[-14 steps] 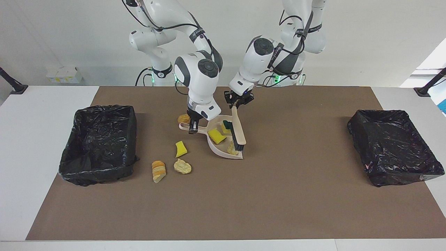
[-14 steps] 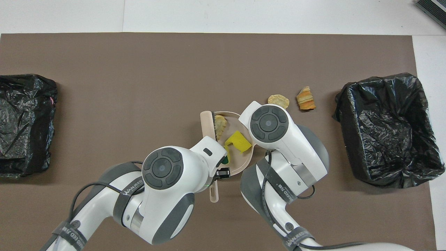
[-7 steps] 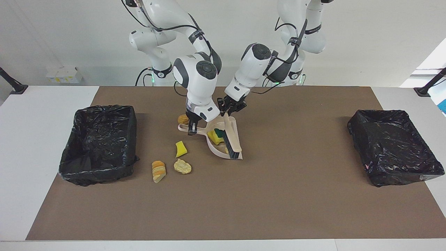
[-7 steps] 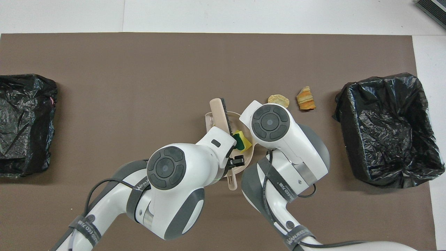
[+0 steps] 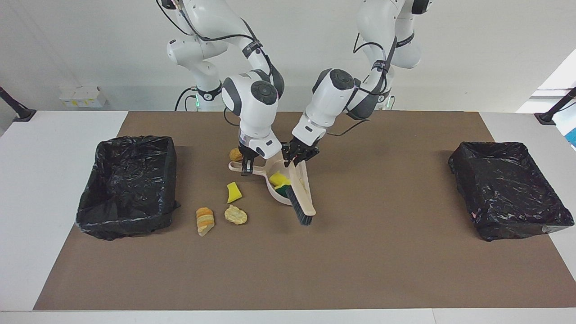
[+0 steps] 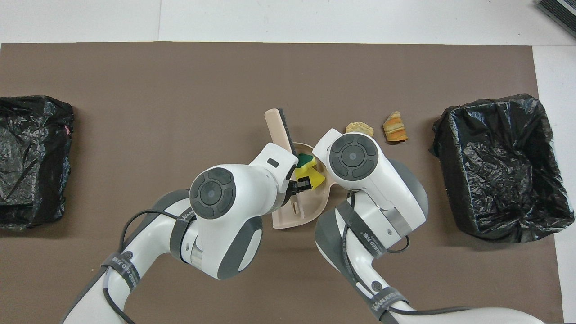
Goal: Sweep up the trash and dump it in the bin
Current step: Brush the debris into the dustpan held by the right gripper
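left gripper (image 5: 300, 156): clamped on brush (image 5: 300, 194) handle, bristles toward loose trash.
right gripper (image 5: 245, 166): pinching dustpan (image 5: 276, 192) handle.
loose trash (image 5: 236, 215): on mat, toward right arm's end from dustpan.
sponge chunks (image 5: 280, 180): inside dustpan.

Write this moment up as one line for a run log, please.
left gripper: shut on brush | right gripper: shut on dustpan handle | sponge pieces: in pan | four scraps: on mat
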